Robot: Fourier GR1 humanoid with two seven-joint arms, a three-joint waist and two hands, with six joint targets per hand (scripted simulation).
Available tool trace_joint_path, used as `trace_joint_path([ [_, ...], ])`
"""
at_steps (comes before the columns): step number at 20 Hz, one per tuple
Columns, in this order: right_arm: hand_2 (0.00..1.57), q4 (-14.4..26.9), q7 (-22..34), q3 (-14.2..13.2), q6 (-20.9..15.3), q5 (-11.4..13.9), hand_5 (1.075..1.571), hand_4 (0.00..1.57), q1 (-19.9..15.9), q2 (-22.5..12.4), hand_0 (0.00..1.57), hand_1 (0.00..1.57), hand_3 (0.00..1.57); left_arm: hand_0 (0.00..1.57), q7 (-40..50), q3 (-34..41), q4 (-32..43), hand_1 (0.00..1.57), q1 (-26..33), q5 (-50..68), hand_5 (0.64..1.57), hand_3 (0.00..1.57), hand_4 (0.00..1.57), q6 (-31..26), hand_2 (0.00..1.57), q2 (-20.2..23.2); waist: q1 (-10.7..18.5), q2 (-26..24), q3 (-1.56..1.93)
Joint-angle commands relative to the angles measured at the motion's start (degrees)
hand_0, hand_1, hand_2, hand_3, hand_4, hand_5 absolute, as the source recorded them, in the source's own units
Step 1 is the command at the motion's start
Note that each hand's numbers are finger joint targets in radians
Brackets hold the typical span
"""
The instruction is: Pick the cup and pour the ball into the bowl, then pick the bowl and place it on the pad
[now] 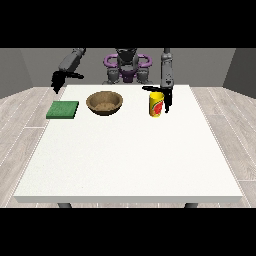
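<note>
A yellow cup (156,104) with a red mark stands upright on the white table (130,150), right of centre at the back. The hand at the view's right (167,98) hangs just beside the cup's right side, thumb reaching over the cup's rim and fingers pointing down; no curl round the cup shows. A brown wooden bowl (104,103) sits left of the cup. A green pad (63,109) lies flat near the table's left edge. The hand at the view's left (59,80) hovers above the table's back left corner, holding nothing. No ball is visible.
The robot's torso (127,67) stands behind the table's far edge. The table's near half is bare white surface. Wooden floor surrounds the table.
</note>
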Motion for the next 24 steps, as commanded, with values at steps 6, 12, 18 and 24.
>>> trace_joint_path([
  [6,0.00,1.17,0.19,-1.14,1.42,-1.53,1.562,0.00,-3.80,-1.93,0.00,0.00,0.00,1.29,-6.27,-0.75,7.69,1.29,-1.63,-8.98,1.524,1.57,0.79,13.40,1.57,3.23,-2.25,3.37,0.10],
  [12,0.00,0.19,-0.82,-3.28,7.49,-4.57,1.557,0.00,-2.42,-6.44,0.00,0.00,0.00,1.33,-9.42,1.96,13.20,1.33,-3.30,-9.95,1.509,1.57,0.86,20.42,1.57,3.85,-6.56,5.44,0.00],
  [18,0.00,9.76,-0.18,-5.17,7.40,-3.77,1.555,0.00,-3.92,-8.81,0.00,0.00,0.00,1.36,1.36,-3.46,11.37,1.36,-7.87,-16.20,1.525,1.57,0.95,26.28,1.57,2.85,-2.93,-2.15,0.11],
  [24,0.00,19.86,-1.61,-6.45,6.62,-1.57,1.560,0.00,0.57,-9.33,0.00,0.00,0.00,1.38,15.69,-13.64,8.10,1.38,-7.82,-26.40,1.536,1.57,1.03,23.74,1.57,2.93,4.11,-14.74,0.18],
])
